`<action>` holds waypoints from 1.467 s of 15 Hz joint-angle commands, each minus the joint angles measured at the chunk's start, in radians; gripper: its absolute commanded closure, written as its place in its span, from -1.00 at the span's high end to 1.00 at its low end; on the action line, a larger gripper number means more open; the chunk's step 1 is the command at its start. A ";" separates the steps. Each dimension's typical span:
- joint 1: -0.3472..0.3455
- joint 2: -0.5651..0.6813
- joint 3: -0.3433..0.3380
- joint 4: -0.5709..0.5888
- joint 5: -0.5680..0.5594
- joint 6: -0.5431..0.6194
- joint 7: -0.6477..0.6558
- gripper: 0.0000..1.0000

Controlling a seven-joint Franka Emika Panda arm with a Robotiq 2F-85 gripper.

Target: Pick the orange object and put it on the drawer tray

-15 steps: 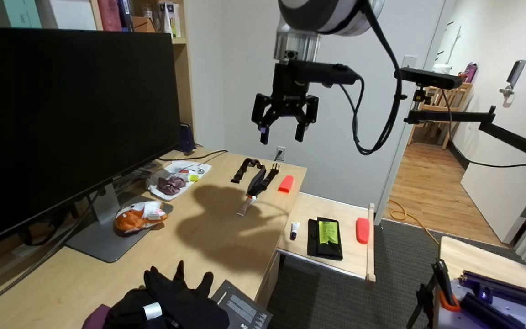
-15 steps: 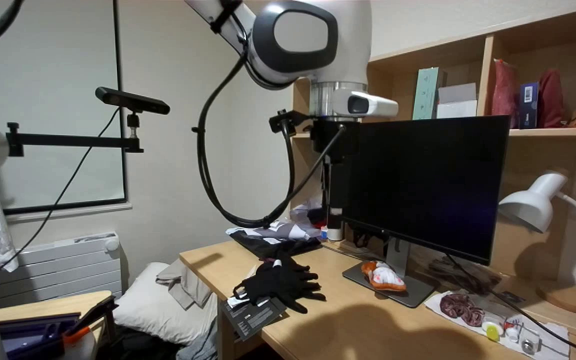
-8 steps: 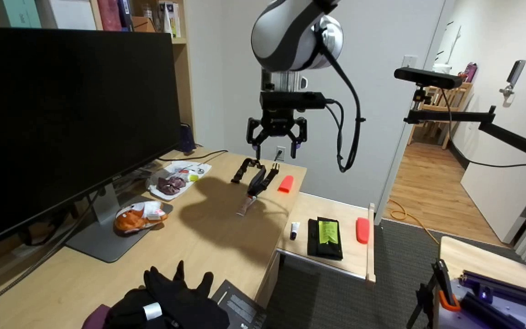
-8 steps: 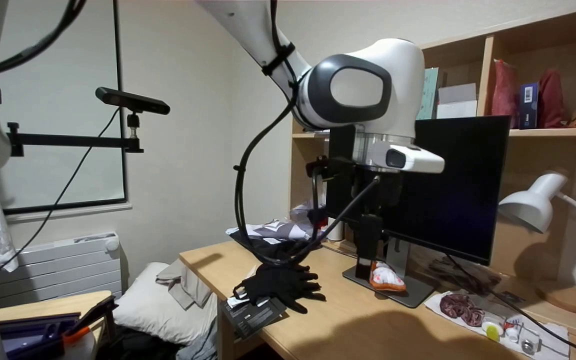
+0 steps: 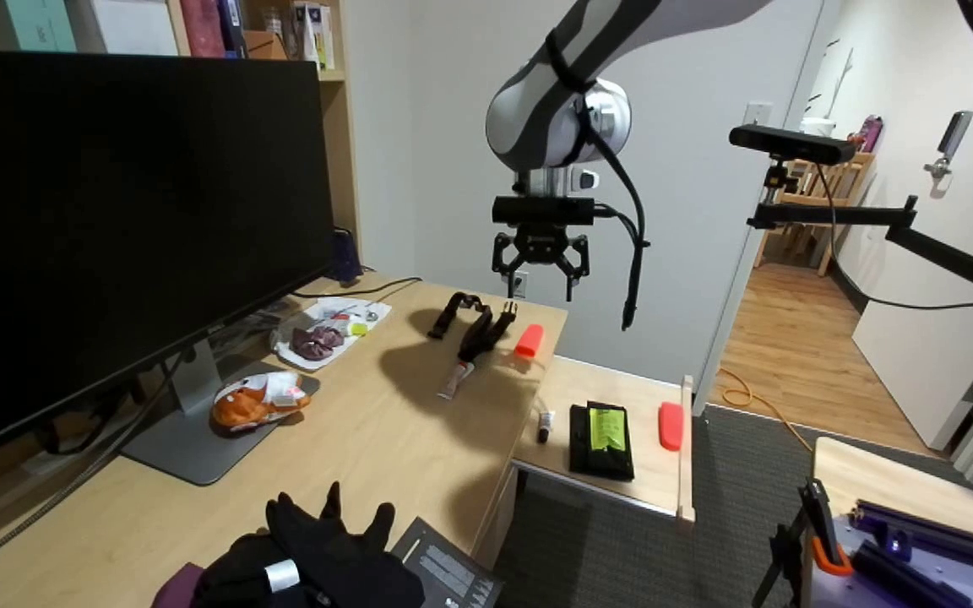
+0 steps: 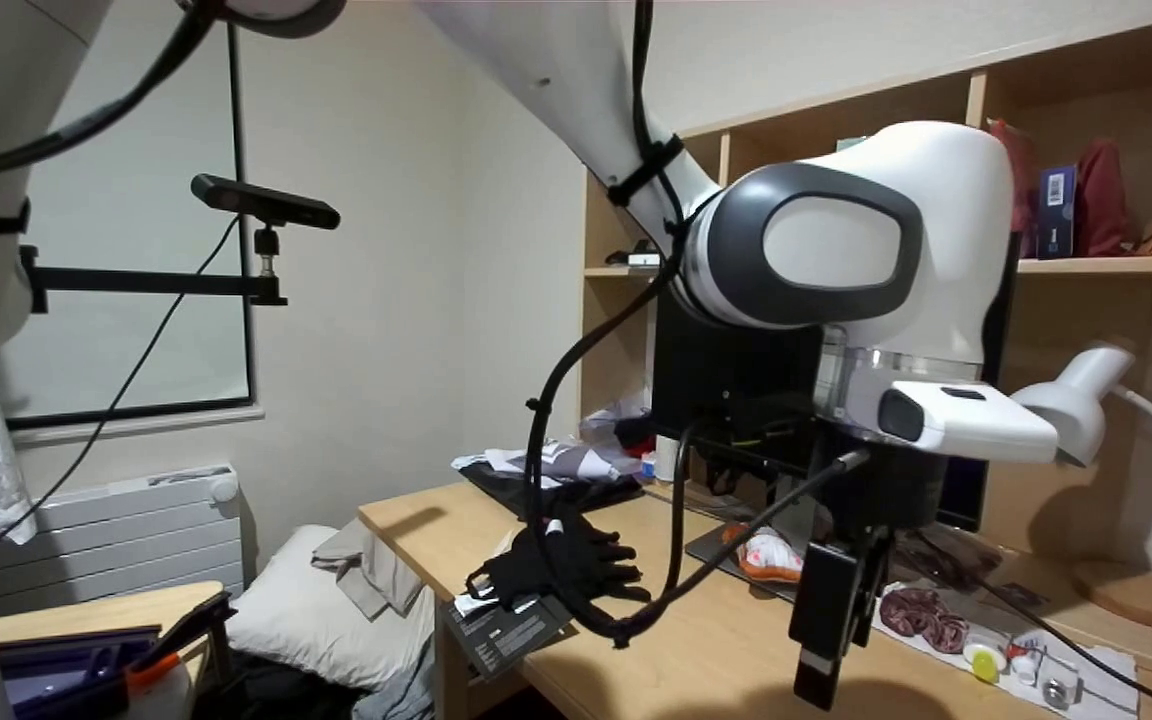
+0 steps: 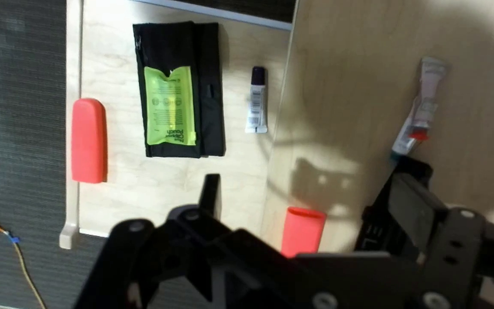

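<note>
Presently, one orange object (image 5: 529,340) is lying on the desk (image 5: 343,431), near its edge. One gripper (image 5: 540,292) is hanging above the object, fingers standing well apart, holding nothing; by the wrist view, the object's long axis is running roughly crosswise to their span, seemingly needing little turning. One drawer tray (image 5: 596,384) is extending near the object.
</note>
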 commanded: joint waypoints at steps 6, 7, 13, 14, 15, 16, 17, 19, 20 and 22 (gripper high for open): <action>-0.030 0.024 -0.003 0.014 0.025 -0.002 0.019 1.00; -0.030 0.024 -0.002 0.015 0.025 -0.002 0.021 1.00; -0.042 0.174 0.006 0.132 0.051 0.009 0.069 1.00; -0.047 0.214 0.007 0.167 0.057 0.010 0.083 1.00; -0.050 0.251 0.006 0.201 0.061 0.010 0.099 1.00; -0.054 0.293 0.003 0.247 0.061 -0.008 0.119 1.00; -0.058 0.328 0.002 0.283 0.062 -0.013 0.137 1.00; -0.069 0.404 0.000 0.365 0.067 -0.007 0.173 1.00; -0.076 0.436 0.002 0.405 0.070 -0.001 0.184 1.00; -0.093 0.486 0.007 0.478 0.074 0.009 0.197 1.00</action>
